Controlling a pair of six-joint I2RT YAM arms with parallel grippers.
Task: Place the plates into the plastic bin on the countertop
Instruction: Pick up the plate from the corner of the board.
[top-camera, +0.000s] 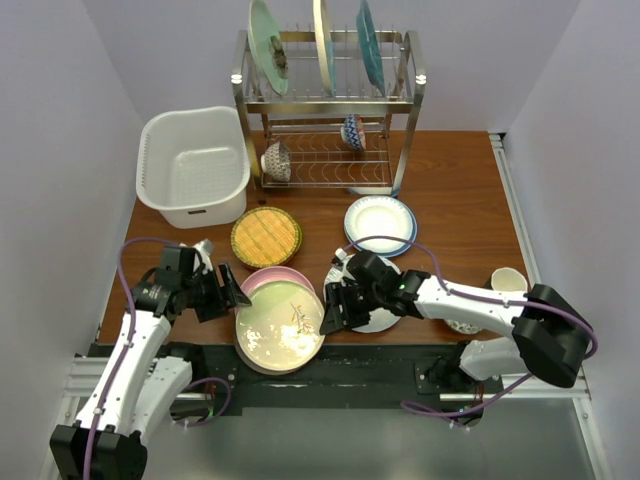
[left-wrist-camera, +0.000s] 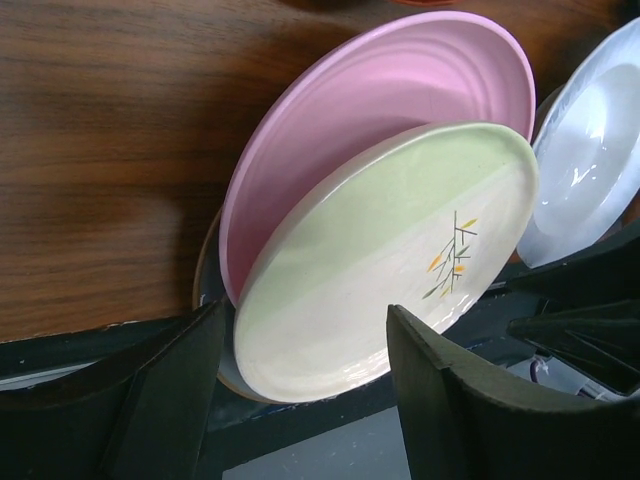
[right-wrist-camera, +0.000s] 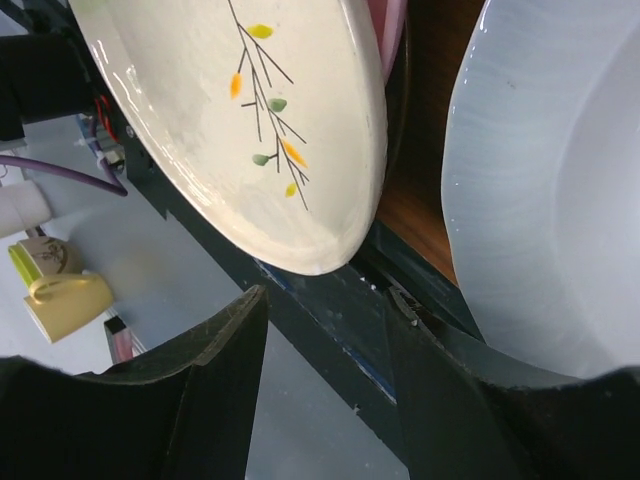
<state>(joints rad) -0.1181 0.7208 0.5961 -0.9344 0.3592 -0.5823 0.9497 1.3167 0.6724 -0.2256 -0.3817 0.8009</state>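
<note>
Left gripper (left-wrist-camera: 305, 312), right gripper (right-wrist-camera: 322, 298) both spread at cream plate (left-wrist-camera: 390, 260) (pink plate (left-wrist-camera: 370, 110) half-hidden)

The cream plate (top-camera: 280, 325), painted with a thin sprig, lies face up overlapping the pink plate (top-camera: 270, 278) and juts past the near edge of the reddish-brown countertop (top-camera: 460, 190). Just behind them the woven yellow plate (top-camera: 266, 236) lies flat. To its right lies a blue-edged white plate (top-camera: 378, 218). The white perforated plastic bin (top-camera: 150, 160) stands open side up at the back left.
</note>
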